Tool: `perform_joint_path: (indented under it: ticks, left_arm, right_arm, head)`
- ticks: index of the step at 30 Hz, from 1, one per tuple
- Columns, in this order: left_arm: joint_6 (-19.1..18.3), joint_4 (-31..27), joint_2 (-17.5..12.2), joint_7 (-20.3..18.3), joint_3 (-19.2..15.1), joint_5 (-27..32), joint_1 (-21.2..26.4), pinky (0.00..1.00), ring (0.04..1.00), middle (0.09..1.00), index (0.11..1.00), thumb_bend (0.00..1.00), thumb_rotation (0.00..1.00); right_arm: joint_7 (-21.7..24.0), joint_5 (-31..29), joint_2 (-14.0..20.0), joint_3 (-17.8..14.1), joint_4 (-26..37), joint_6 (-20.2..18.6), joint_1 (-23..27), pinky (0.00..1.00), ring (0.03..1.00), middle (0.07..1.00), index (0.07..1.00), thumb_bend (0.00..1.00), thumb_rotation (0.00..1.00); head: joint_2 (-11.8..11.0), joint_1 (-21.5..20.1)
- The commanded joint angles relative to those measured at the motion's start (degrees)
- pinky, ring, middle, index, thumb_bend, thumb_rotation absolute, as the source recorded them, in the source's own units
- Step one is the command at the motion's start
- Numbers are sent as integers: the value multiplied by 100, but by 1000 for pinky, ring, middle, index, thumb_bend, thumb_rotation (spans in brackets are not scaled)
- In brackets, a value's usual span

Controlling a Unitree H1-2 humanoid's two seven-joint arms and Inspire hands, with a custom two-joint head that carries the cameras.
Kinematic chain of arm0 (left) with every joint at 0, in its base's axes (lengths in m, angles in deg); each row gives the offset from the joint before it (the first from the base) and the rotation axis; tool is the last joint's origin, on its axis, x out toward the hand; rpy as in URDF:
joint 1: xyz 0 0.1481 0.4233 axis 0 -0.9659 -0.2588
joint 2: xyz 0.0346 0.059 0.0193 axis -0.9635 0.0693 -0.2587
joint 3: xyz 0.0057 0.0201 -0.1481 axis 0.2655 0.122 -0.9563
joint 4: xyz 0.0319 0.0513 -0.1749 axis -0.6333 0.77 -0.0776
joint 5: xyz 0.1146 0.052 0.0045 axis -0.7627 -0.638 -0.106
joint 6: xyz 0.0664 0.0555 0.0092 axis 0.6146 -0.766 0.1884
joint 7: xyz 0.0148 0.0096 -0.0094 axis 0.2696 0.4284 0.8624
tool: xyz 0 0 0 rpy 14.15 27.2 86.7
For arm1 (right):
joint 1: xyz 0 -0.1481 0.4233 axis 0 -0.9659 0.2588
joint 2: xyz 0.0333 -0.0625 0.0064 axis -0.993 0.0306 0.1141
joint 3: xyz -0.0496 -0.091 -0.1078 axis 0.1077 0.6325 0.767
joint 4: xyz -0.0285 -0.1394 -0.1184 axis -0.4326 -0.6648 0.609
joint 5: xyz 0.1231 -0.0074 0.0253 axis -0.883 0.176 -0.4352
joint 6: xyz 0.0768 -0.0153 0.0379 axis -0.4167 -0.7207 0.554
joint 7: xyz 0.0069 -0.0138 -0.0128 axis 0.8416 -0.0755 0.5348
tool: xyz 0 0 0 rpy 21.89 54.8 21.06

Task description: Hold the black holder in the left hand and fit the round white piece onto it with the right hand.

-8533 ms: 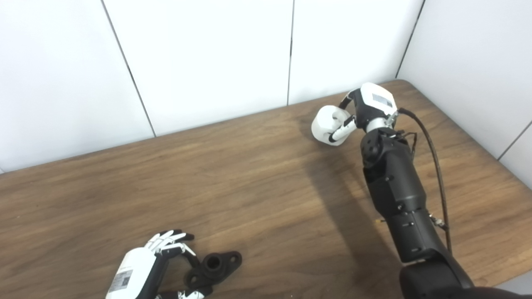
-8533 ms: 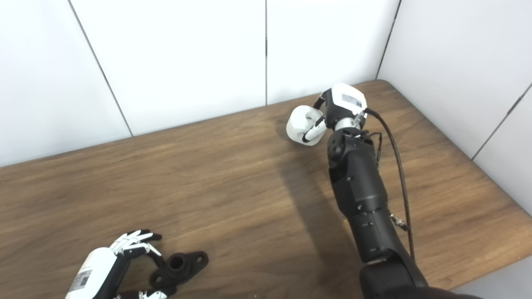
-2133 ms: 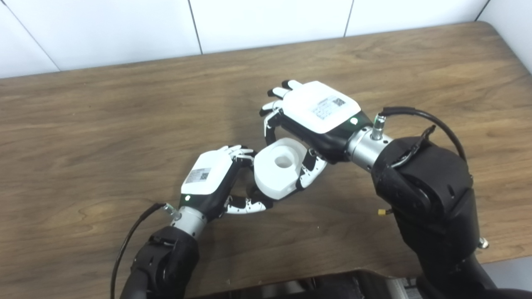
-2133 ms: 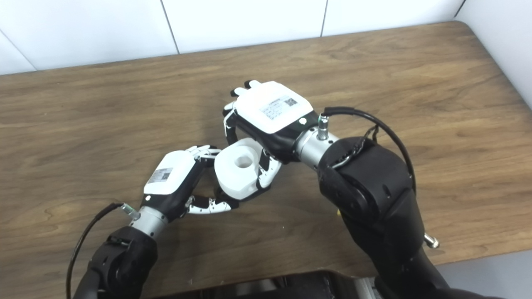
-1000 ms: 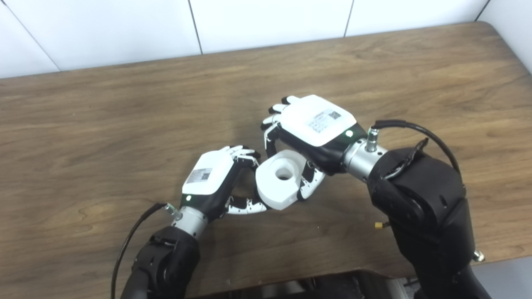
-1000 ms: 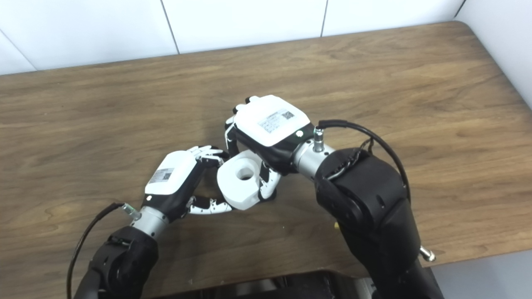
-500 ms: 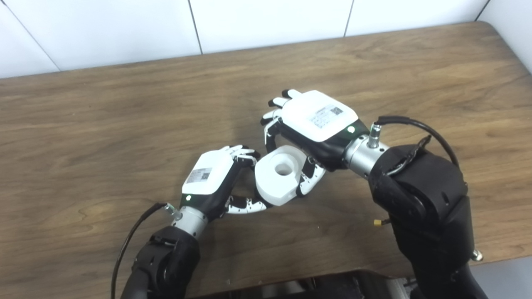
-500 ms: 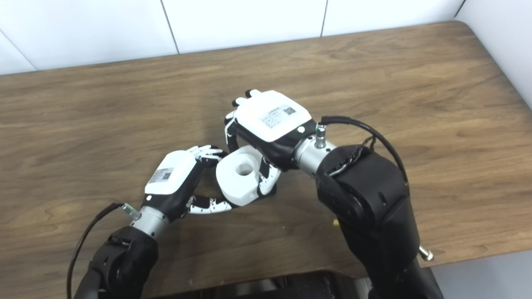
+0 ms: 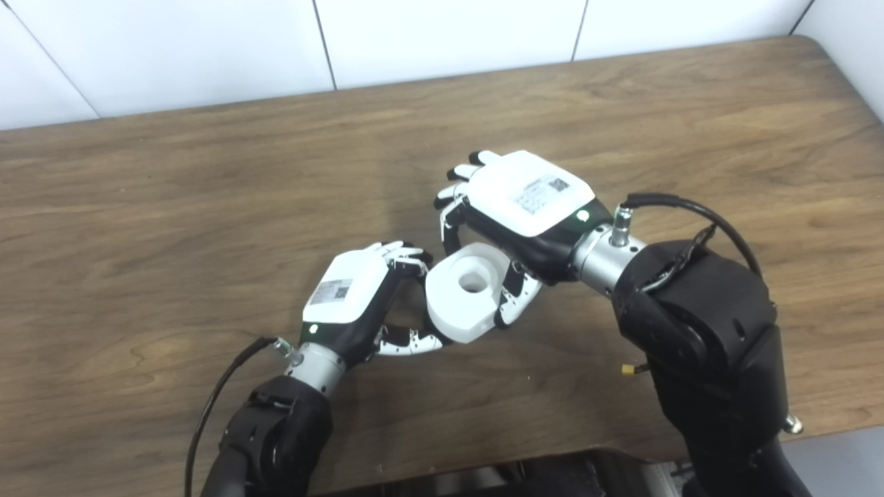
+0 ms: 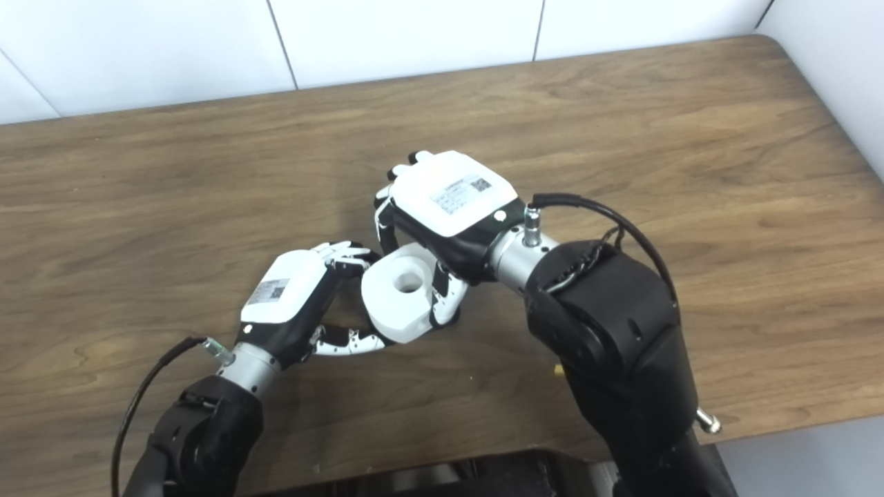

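Observation:
The round white piece (image 9: 456,304), a thick disc with a centre hole, hangs just above the table (image 9: 173,207) near its middle. My right hand (image 9: 528,197) reaches over it from the right and is shut on it, fingers on its far rim and thumb on its near right side. My left hand (image 9: 345,297) meets the piece from the left, its fingers curled in against the left rim and its thumb stretched under it. The black holder is hidden between the left hand's fingers and the white piece.
The wooden table runs to a white panelled wall (image 9: 442,34) at the back. Its right edge and rounded far corner (image 9: 839,62) are in view. Cables (image 9: 690,207) loop off both wrists. Nothing else lies on the wood.
Since 8.5 s ago both hands have brought the piece and the holder to the middle, and the camera has tilted down. Over the last second the right hand only rocked the piece slightly.

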Motion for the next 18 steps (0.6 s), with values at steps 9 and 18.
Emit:
perform_joint_path:
  ticks: [9,18]
  left_arm:
    - [49,-73,32,39,18,-23,137,906,889,813,488,516,57]
    - [63,-61,18,35,17,-11,150,903,889,811,488,516,57]
  right_arm:
    - [507,-8,57,26,118,82,196,985,959,879,649,879,382]
    - [540,25,91,121,168,6,266,997,1000,956,786,953,430]
  head:
    - [20,14]
    - [4,7]
